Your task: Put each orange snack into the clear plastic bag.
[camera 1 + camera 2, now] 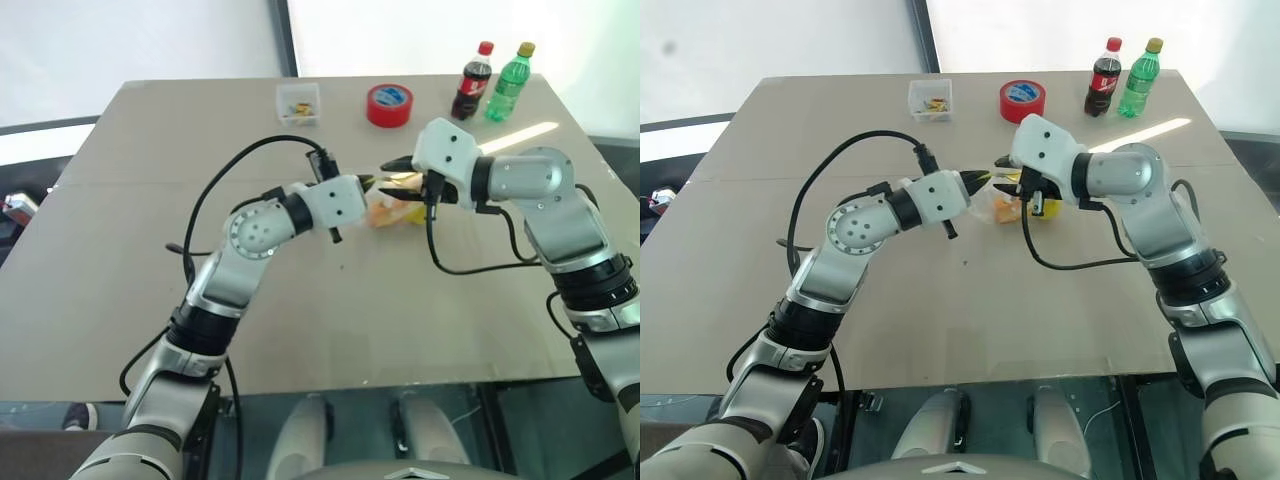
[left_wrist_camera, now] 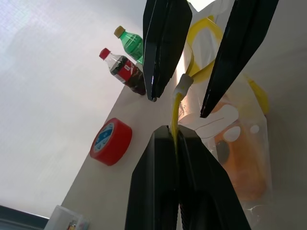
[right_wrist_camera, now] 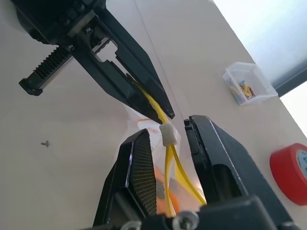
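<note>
"Why are both arms meeting over the middle of the bench (image 1: 120,280)?"

"The left pincer (image 2: 173,139) is clamped on the yellow drawstring of the clear plastic bag (image 2: 240,158), holding it up. The right pincer (image 3: 168,139) stands narrowly open around the white slider (image 3: 167,134), probably to slide it along the drawstring."

"And the orange snacks?"

"One orange snack (image 2: 242,167) sits inside the bag; a second I can't make out."
</note>
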`<act>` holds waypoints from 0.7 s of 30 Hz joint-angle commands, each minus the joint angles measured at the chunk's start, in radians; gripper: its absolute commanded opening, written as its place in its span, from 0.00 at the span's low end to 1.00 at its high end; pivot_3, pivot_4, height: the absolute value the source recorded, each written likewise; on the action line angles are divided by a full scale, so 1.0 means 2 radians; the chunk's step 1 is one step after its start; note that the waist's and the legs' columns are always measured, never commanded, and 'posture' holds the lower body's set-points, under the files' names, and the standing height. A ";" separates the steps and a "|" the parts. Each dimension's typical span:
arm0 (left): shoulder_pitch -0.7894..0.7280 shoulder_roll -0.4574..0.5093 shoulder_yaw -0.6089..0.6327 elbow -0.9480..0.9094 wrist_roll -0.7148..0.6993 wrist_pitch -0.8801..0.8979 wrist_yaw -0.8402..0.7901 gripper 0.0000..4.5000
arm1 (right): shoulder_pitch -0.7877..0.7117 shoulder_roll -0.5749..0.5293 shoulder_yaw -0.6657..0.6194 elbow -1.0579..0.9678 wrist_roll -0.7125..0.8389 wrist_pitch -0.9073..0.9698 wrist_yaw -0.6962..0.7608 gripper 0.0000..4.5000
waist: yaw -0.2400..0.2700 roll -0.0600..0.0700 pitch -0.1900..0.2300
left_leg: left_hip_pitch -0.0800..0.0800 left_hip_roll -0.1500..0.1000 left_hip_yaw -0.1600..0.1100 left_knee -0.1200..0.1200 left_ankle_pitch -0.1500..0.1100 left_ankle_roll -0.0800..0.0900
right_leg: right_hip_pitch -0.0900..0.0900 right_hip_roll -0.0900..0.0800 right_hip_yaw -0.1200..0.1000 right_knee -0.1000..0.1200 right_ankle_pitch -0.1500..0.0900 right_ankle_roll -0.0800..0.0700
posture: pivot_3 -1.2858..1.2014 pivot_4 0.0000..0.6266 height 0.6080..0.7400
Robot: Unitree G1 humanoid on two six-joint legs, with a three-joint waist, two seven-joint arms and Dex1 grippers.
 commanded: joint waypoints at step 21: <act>0.008 0.006 0.019 -0.024 -0.007 -0.002 0.010 0.00 | -0.001 -0.013 -0.025 0.013 -0.009 -0.022 -0.017 0.02 | 0.000 0.000 0.000 | 0.000 0.000 0.000 0.000 0.000 0.000 | 0.000 0.000 0.000 0.000 0.000 0.000 | 0.52 0.24 1.00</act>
